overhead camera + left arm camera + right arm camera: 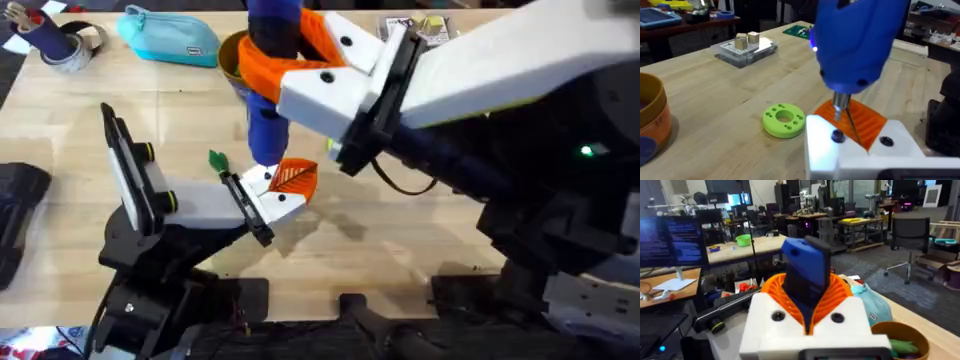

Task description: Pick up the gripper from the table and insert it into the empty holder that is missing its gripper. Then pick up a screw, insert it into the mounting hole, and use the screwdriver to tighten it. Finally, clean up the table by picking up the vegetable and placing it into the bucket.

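Two grippers are at work near the middle of the table (420, 250). My left gripper (270, 195), nearest my bases, shows its white fingers and orange ribbed pads just under the tool's tip; I cannot tell whether its fingers are apart or together. Just beyond it, my right gripper (807, 317) is clamped on the screwdriver (270, 90), orange pads pressed round the blue barrel, which stands nearly upright with its thin metal tip (840, 107) pointing down at the white piece below. I judge the screwdriver rigid and fairly heavy for its length, its smooth plastic apt to twist in a loose hold, so the mid-barrel grip, clear of the tip and collar, seems the right one. A green ring (784, 119) lies on the wood just right of the tip. Farther off, the bucket (900, 337) sits behind the screwdriver with something green already inside, and a turquoise pouch (170, 37) lies at the far left.
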